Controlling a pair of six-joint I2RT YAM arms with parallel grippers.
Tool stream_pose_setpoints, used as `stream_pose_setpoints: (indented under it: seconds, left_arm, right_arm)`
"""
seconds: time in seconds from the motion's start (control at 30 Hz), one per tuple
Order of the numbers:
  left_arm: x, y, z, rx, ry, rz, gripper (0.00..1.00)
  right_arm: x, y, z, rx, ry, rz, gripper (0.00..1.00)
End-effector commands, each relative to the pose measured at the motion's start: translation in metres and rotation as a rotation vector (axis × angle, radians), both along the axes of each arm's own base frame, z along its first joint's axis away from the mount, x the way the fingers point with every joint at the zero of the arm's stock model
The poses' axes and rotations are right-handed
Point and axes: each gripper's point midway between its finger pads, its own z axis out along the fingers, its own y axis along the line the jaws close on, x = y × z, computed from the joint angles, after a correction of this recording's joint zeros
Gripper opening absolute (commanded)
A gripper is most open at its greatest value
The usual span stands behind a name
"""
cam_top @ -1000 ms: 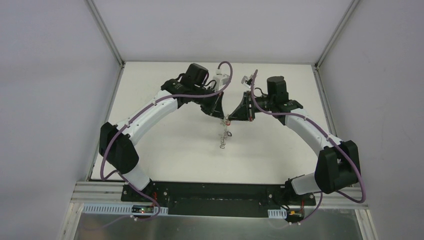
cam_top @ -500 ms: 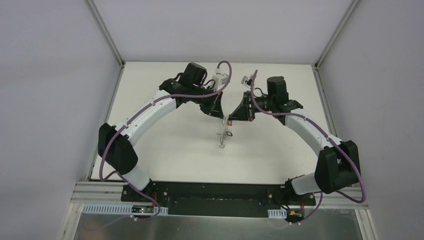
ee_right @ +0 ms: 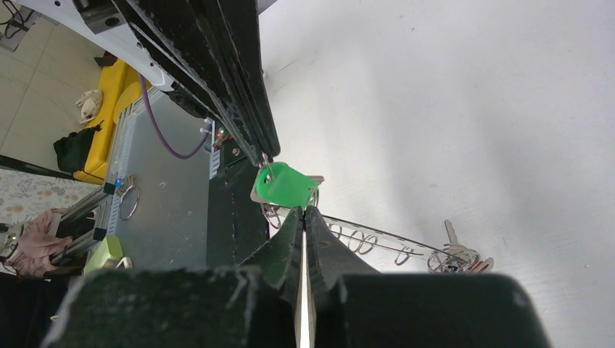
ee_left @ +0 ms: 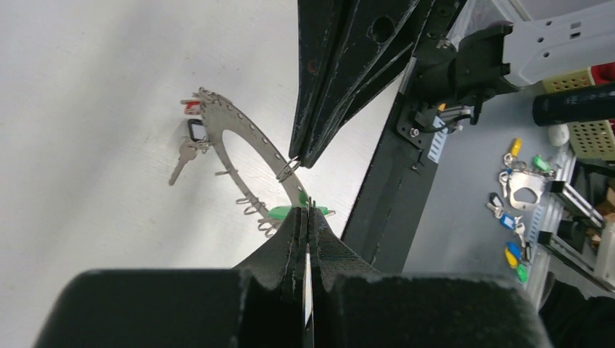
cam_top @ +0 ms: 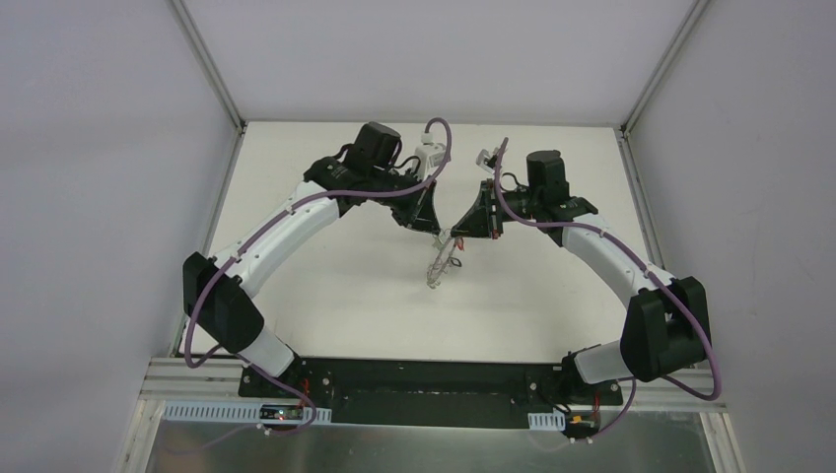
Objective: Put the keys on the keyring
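left wrist view, near to far: we show the left gripper (ee_left: 308,210) with fingers clamped on a thin wire loop through the green key's hole; just beyond, the right gripper (ee_left: 297,162) pinches a wire loop of the keyring (ee_left: 214,119); red and dark keys (ee_left: 194,132) hang farthest.

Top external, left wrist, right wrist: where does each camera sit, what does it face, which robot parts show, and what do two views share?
Top external: above and behind, looking down at the table; left arm, right arm show.
Left wrist: on the left arm, facing the keyring; left end effector at bottom.
Right wrist: on the right arm, facing the green key; right end effector at bottom.
Shared: wrist views both show green key, keyring.
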Motion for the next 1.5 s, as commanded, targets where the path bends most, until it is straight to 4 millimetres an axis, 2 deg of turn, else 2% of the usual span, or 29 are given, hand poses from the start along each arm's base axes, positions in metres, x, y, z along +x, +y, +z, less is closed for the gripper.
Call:
stream_pose_setpoints:
  seconds: [0.0,0.83,1.2,1.47]
  left_arm:
    - [-0.005,-0.015,0.004,-0.071,0.092,-0.038,0.0]
    - [0.013,-0.012,-0.008,0.001,0.046,0.013,0.0]
    - [0.01,-0.01,-0.008,0.006,0.044,-0.001,0.0]
    - [0.005,-0.015,0.001,-0.031,0.055,-0.038,0.0]
  right_arm:
    - [-0.005,0.001,0.015,0.051,-0.059,0.048,0.0]
    - [-0.008,-0.002,0.013,0.039,-0.078,0.06,0.0]
    - [-0.006,-0.004,0.013,0.035,-0.082,0.049,0.0]
    - [-0.006,-0.004,0.012,0.037,-0.083,0.052,0.0]
